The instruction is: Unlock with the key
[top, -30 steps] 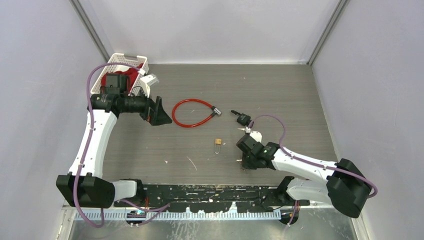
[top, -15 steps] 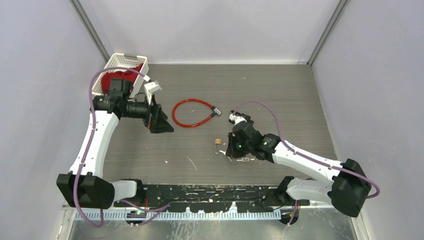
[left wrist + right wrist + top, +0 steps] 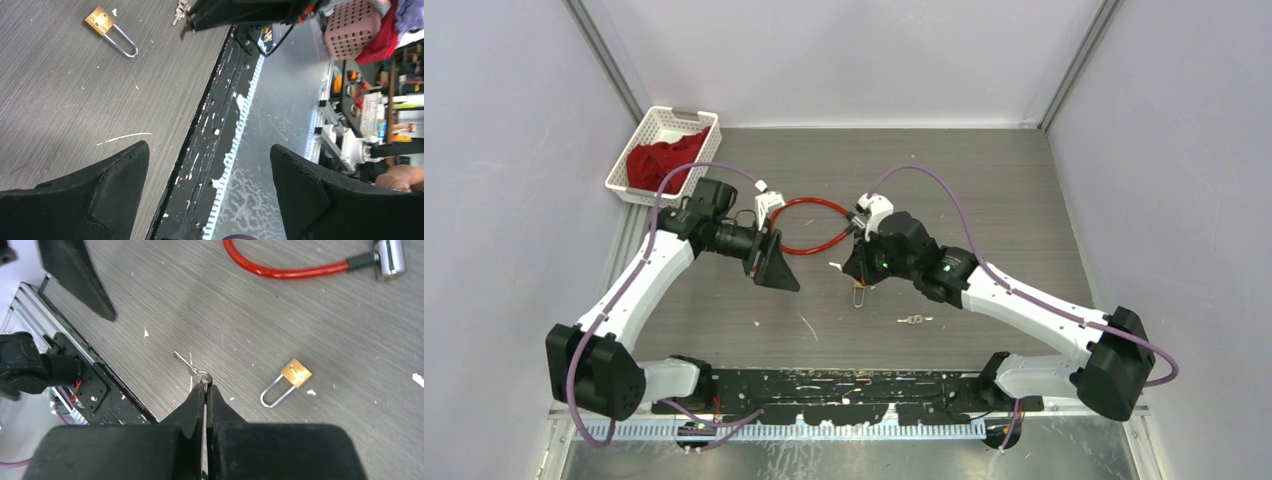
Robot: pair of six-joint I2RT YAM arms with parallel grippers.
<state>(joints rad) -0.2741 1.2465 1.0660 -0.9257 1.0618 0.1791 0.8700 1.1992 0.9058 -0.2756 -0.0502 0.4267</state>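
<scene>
A small brass padlock [image 3: 861, 290] lies on the dark table with its shackle closed; it also shows in the left wrist view [image 3: 102, 21] and the right wrist view [image 3: 295, 374]. My right gripper [image 3: 854, 274] hovers high above the table and left of it, shut on a silver key [image 3: 192, 367] that sticks out of the fingertips [image 3: 205, 386]. The key tip also shows in the left wrist view [image 3: 180, 12]. My left gripper [image 3: 776, 270] is open and empty [image 3: 209, 147], left of the padlock and pointing toward the table's front edge.
A red cable lock [image 3: 809, 225] lies just behind the grippers, its chrome end in the right wrist view [image 3: 389, 257]. A second small bunch of keys [image 3: 911, 320] lies near the front. A white basket [image 3: 646, 135] with red cloth stands at the back left.
My right gripper has moved back and left from the front of the table to over the padlock, with a key in it. My left arm has swung right toward the centre.
</scene>
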